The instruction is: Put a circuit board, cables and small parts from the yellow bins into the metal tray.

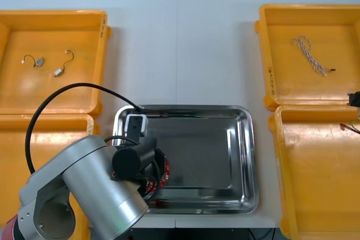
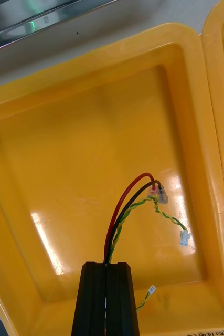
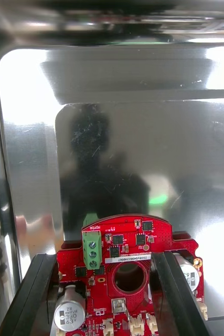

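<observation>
A round red circuit board (image 3: pixel 125 252) sits between the fingers of my left gripper (image 3: pixel 109 262), low over the left front part of the metal tray (image 1: pixel 242 155). One finger lies against the board's edge and the other crosses its face. From the front view, the board (image 1: pixel 163 171) peeks out red beside the left wrist. My right gripper (image 2: pixel 107 265) is shut on a cable bundle (image 2: pixel 135 197) of red, black and green-yellow wires, well above the front right yellow bin (image 2: pixel 49 173). The right gripper (image 1: pixel 354 99) shows at the table's right edge.
The back left bin (image 1: pixel 84 91) holds two small metal parts (image 1: pixel 59 71) with wire tails. In the back right bin (image 1: pixel 270 82) lies a twisted blue and white cable (image 1: pixel 309 54). A white connector (image 2: pixel 184 239) ends the green-yellow wires.
</observation>
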